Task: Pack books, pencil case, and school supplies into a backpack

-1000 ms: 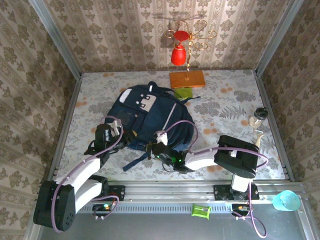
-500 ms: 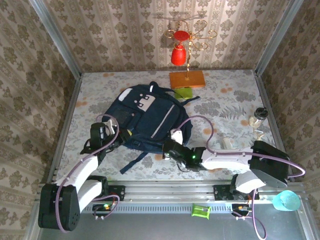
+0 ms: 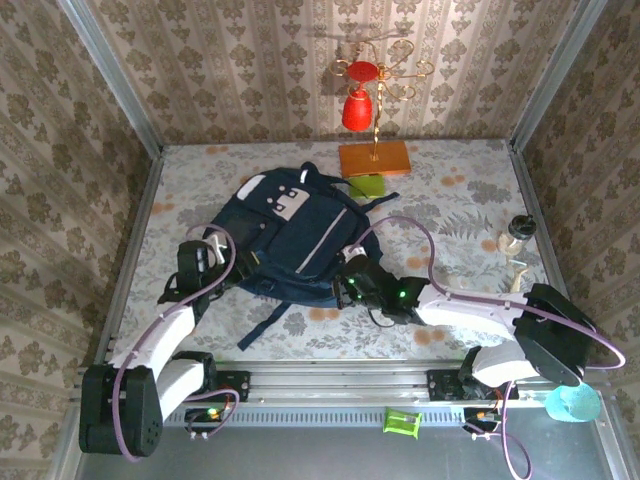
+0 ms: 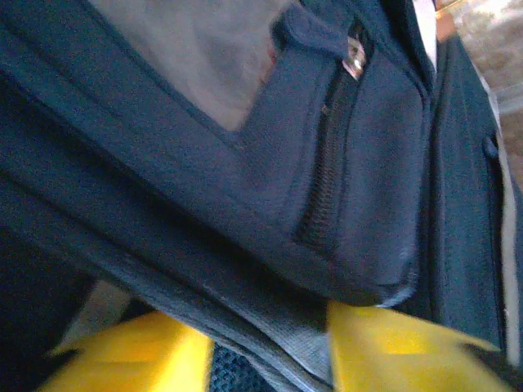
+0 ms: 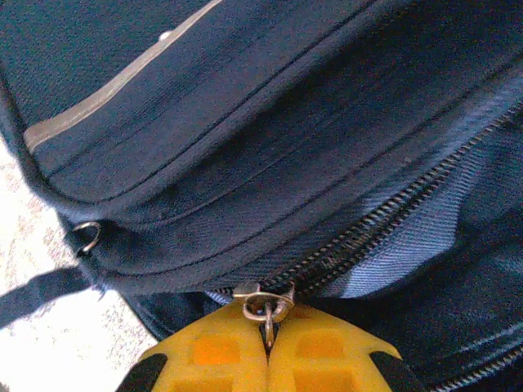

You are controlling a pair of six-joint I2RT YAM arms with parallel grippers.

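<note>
The navy backpack (image 3: pixel 300 235) lies flat in the middle of the table, its white-grey patches facing up. My left gripper (image 3: pixel 238 262) is at its near left edge. In the left wrist view, the yellow fingers (image 4: pixel 413 347) stand apart with a fold of backpack fabric (image 4: pixel 245 163) loose between them. My right gripper (image 3: pixel 350 272) is at the bag's near right edge, shut on the metal zip pull (image 5: pixel 265 310) of the backpack (image 5: pixel 245 122). A light green piece of school supplies (image 3: pixel 367 185) lies beyond the bag. The books and pencil case are hidden.
An orange slab (image 3: pixel 375 158) with a gold stem and red ornaments stands at the back. A small jar (image 3: pixel 517 232) sits near the right wall. A loose strap (image 3: pixel 265 325) trails toward the front rail. A teal cup (image 3: pixel 572 402) and a green item (image 3: pixel 402 422) lie off the table in front.
My right gripper has dragged the zip pull rightward and away along the bag's edge, and the backpack has stayed about where it was. My left gripper's fingers have parted from the fabric they pinched.
</note>
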